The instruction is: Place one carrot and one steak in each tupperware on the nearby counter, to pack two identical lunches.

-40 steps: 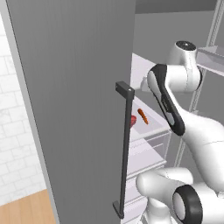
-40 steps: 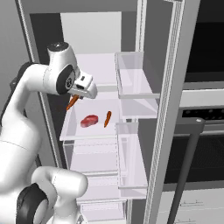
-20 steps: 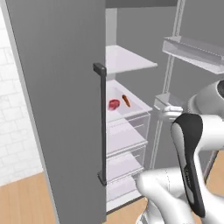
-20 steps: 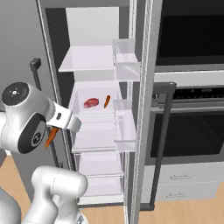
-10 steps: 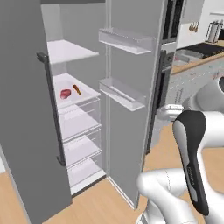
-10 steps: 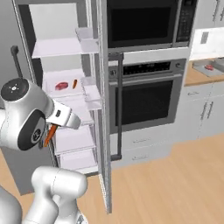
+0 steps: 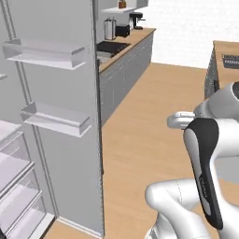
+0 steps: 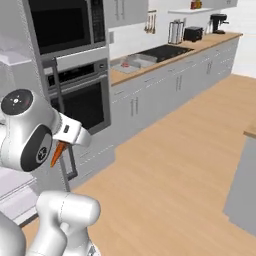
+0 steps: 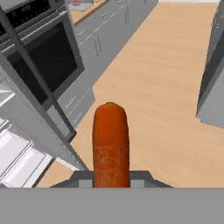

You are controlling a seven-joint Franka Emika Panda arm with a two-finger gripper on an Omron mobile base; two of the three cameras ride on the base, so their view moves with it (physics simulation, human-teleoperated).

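Note:
My gripper (image 8: 61, 146) is shut on an orange carrot (image 8: 58, 151), which hangs tip-down beside the arm's big white joint. In the hand view the carrot (image 9: 110, 142) stands upright between the fingers of the gripper (image 9: 110, 176), with the wooden floor behind it. The counter (image 8: 220, 37) runs along the far wall, a light-brown worktop over pale cabinet fronts with slim handles, and it also shows as the counter (image 7: 135, 39) past the fridge door. The steak is out of view.
The open fridge door (image 7: 65, 116) with its shelves stands close on the left. A wall oven (image 8: 80, 100) is behind the arm, an island corner (image 8: 247, 175) is at the right, and wooden floor (image 8: 175, 165) lies between them. A dark stovetop (image 8: 162, 51), a toaster and a coffee maker sit on the counter.
The whole picture has swung from the fridge interior to the kitchen, so the base has turned. The carrot stays held in the gripper.

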